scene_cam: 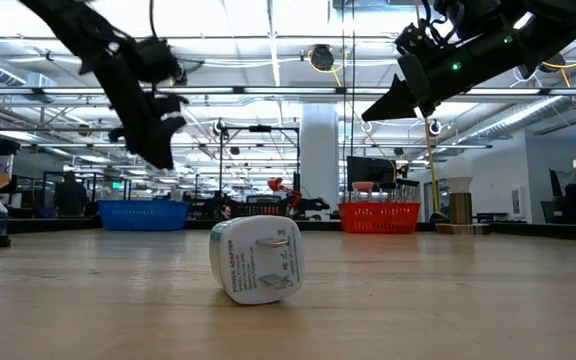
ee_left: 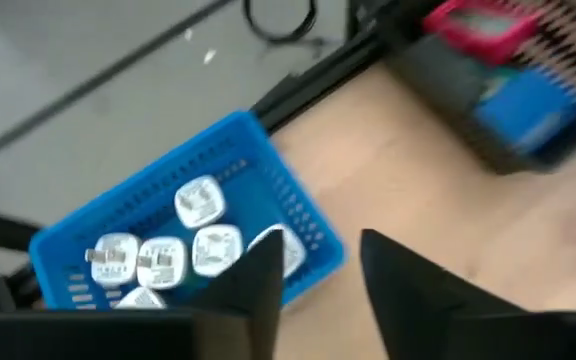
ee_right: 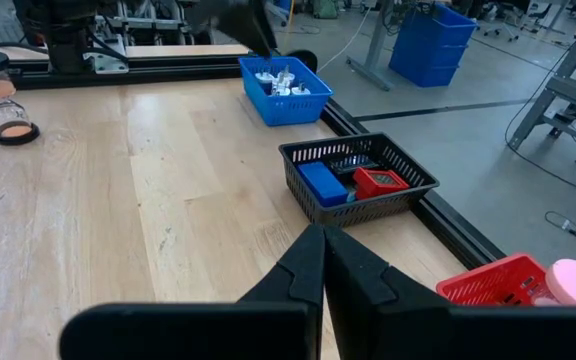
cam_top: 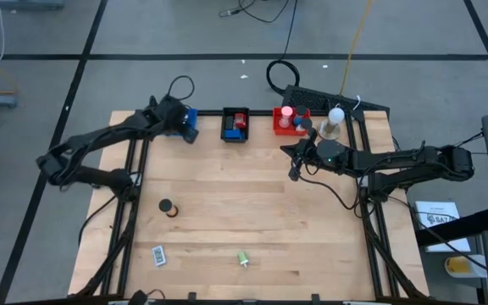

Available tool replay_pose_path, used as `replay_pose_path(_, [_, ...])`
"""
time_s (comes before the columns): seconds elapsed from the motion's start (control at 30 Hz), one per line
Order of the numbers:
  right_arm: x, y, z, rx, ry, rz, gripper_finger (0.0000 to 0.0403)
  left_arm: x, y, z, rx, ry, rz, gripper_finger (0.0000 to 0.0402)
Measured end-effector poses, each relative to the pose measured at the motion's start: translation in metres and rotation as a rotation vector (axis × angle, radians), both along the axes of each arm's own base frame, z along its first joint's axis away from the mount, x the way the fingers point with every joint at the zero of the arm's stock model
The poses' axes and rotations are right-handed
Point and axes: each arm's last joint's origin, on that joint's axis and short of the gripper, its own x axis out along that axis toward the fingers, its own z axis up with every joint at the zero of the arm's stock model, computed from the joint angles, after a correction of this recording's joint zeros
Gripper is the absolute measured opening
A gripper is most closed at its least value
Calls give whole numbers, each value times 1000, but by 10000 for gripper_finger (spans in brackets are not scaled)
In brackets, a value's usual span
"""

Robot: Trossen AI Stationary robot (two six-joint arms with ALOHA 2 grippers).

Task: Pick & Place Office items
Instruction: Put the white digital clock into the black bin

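Most of the sorting appears to be done, though a few items are left on the table. The blue tray [ee_left: 298,205] at the far left edge is seen to hold several white adapters [ee_left: 200,200]; the black tray [ee_right: 408,180] beside it holds a blue block [ee_right: 323,183] and a red block [ee_right: 378,181]; the red tray [cam_top: 280,125] farther right holds a pink-topped piece [cam_top: 287,111] and some smaller things that cannot be made out. Three items are still loose on the near part of the table: a sand timer [cam_top: 167,207] toward the left, a small flat white-and-dark item [cam_top: 158,254] near the front edge, and a white adapter well to the right of it. The left gripper [ee_left: 313,275] is held above the blue tray with its jaws parted and nothing between them, which suggests a drop-off there. The right gripper [ee_right: 323,265] is fully closed and empty, hanging over the table near the red tray. By this judgement, three picks remain.
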Motion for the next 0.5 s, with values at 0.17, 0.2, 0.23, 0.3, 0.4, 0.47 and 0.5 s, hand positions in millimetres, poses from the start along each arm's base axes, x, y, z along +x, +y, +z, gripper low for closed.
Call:
replay_pose_path(0.17, [0, 0, 0, 1, -1, 0, 0, 3, -36, 20, 86, -59, -171, 55])
replay_pose_path(0.2, [0, 0, 0, 5, -3, -2, 0, 4, -44, 22, 101, -62, -220, 38])
replay_pose_path(0.23, [0, 0, 0, 9, -5, -3, 0, 5, -52, 22, 109, -64, -269, 22])
replay_pose_path(0.3, [0, 0, 0, 12, -7, -4, 0, 7, -66, 22, 123, -64, -352, 7])
replay_pose_path(0.4, [0, 0, 1, 13, -12, -4, 0, 11, -84, 17, 120, -54, -446, 16])
replay_pose_path(0.47, [0, 0, 1, 13, -15, -5, 0, 14, -96, 13, 114, -49, -506, 19])
replay_pose_path(0.5, [0, 0, 1, 13, -15, -5, 0, 16, -101, 12, 113, -47, -538, 19])
